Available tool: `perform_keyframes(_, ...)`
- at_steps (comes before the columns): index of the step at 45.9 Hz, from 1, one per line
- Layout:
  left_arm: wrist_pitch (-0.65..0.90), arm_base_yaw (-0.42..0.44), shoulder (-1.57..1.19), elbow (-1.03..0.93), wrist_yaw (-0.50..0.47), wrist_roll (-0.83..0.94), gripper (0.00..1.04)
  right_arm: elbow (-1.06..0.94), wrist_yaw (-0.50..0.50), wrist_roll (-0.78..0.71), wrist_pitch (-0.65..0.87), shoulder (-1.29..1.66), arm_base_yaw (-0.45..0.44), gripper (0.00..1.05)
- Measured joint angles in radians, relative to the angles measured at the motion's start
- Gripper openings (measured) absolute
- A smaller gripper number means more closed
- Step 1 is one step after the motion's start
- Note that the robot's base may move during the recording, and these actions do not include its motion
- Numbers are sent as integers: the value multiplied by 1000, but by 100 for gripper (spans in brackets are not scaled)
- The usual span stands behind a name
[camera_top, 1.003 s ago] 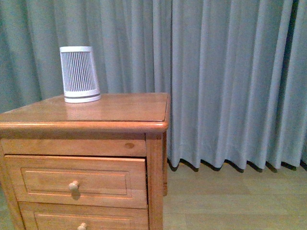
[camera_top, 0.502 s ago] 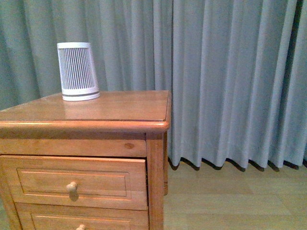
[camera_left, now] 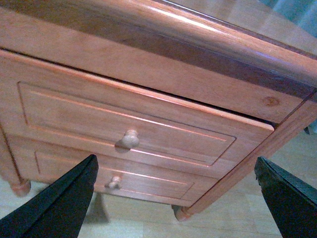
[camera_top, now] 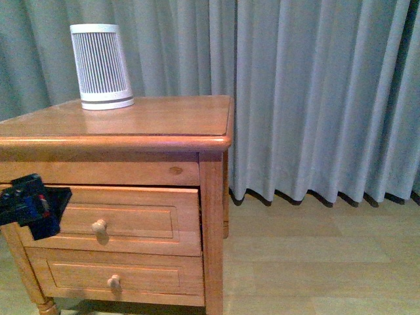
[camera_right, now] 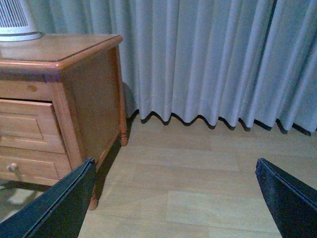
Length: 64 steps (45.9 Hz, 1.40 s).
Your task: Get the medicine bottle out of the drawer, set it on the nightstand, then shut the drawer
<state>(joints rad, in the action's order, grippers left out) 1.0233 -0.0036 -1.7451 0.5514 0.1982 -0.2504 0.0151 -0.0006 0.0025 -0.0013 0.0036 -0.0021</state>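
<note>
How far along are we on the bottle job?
Nothing done yet: no medicine bottle on the nightstand, only the ribbed device. In hand: the open left gripper faces the barely ajar drawer, near its knob. Left: open it, move the bottle, close it.

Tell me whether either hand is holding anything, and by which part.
Nothing is held. The left hand is open and empty, facing the honey-brown wooden raised-panel drawer; the right hand is open and empty too.

A white ribbed tapered device [camera_top: 101, 66] stands upright in front of the grey-green pleated curtain [camera_top: 315, 98], toward its left end in the front view. Below the curtain's wavy hem lies a pale wood-plank floor [camera_top: 315, 256], with a thin dark gap under the hem.
</note>
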Motion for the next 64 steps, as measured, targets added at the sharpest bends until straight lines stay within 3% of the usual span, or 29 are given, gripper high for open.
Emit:
perform_keyframes(15, 164, -36, -324, 156, 10, 160, 98, 0, 0, 0, 0, 0, 0, 98)
perform_keyframes(41, 100, -8, -566, 449, 12, 140, 98, 0, 0, 0, 0, 0, 0, 98)
perform_keyframes(64, 87, -11, -666, 553, 15, 123, 98, 0, 0, 0, 0, 0, 0, 98)
